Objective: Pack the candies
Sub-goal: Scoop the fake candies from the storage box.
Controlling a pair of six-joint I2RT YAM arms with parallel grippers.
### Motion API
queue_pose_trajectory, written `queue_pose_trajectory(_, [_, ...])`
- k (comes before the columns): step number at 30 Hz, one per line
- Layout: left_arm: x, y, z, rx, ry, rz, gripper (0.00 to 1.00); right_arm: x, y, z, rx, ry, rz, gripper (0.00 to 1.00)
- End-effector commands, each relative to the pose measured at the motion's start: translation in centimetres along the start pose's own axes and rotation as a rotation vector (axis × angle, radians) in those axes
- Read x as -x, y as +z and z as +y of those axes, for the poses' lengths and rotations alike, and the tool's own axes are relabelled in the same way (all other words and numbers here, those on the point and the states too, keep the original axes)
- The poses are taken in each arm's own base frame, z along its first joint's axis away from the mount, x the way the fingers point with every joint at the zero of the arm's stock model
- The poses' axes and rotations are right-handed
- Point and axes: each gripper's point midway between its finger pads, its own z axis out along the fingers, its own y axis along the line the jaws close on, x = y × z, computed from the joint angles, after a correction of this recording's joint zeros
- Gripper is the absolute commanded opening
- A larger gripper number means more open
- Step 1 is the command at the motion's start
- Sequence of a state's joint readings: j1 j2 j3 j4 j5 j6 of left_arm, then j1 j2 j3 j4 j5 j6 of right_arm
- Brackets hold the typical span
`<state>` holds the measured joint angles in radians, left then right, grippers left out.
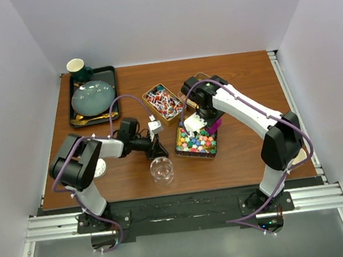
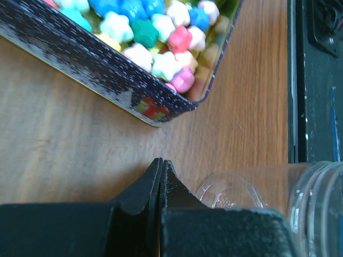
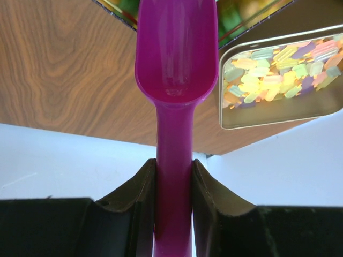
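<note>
Bright multicolour candies (image 1: 196, 142) fill a dark tin (image 1: 183, 154) at mid table; the left wrist view shows them too, as candies (image 2: 161, 53). Red-white-blue wrapped candies (image 1: 163, 102) lie in a second tin behind it. Pastel candies (image 3: 273, 72) sit in a third tin. My right gripper (image 3: 174, 163) is shut on the handle of a purple scoop (image 3: 174, 53), whose bowl looks empty. In the top view the right gripper (image 1: 205, 122) holds that scoop (image 1: 215, 125) above the multicolour tin's far edge. My left gripper (image 2: 161, 163) is shut on nothing, just left of that tin, beside a clear jar (image 1: 162, 168).
A black tray (image 1: 111, 73) at the back left carries a grey plate (image 1: 93, 97), a green cup (image 1: 78, 68) and gold cutlery. A round lid (image 1: 100, 168) lies under my left arm. The clear jar (image 2: 278, 198) stands close to the table's near edge.
</note>
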<state>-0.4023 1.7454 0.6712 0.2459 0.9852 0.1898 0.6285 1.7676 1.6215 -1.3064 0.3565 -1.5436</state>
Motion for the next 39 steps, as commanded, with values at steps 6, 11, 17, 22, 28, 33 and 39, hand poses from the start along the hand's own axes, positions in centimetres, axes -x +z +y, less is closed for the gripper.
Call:
queue_pose_trajectory(6, [-0.3, 1.9, -1.8, -0.159, 0.104, 0.007, 0.03, 1.8, 1.8, 2.8, 0.147, 0.068, -0.049, 0.00])
queue_pose_trajectory(11, [-0.2, 2.6, -2.0, -0.181, 0.140, 0.001, 0.09, 3.2, 2.2, 4.2, 0.128, 0.054, -0.129, 0.00])
queue_pose_trajectory(17, [1.0, 3.7, -1.4, -0.188, 0.133, -0.036, 0.09, 3.9, 3.1, 4.0, 0.154, 0.112, -0.133, 0.00])
queue_pose_trajectory(22, [2.3, 4.4, -1.1, -0.188, 0.128, -0.080, 0.09, 5.0, 3.3, 2.0, 0.145, 0.231, -0.127, 0.00])
queue_pose_trajectory(28, [2.8, 4.8, -0.5, -0.175, 0.111, -0.107, 0.09, 8.5, 3.4, 1.5, 0.145, 0.309, -0.166, 0.00])
queue_pose_trajectory(33, [4.2, 5.0, -0.4, -0.166, 0.079, -0.154, 0.08, 11.7, 4.3, 1.3, 0.161, 0.375, -0.249, 0.00])
queue_pose_trajectory(39, [4.9, 4.6, 0.0, -0.146, 0.062, -0.168, 0.08, 14.4, 5.5, 0.8, 0.144, 0.498, -0.392, 0.00])
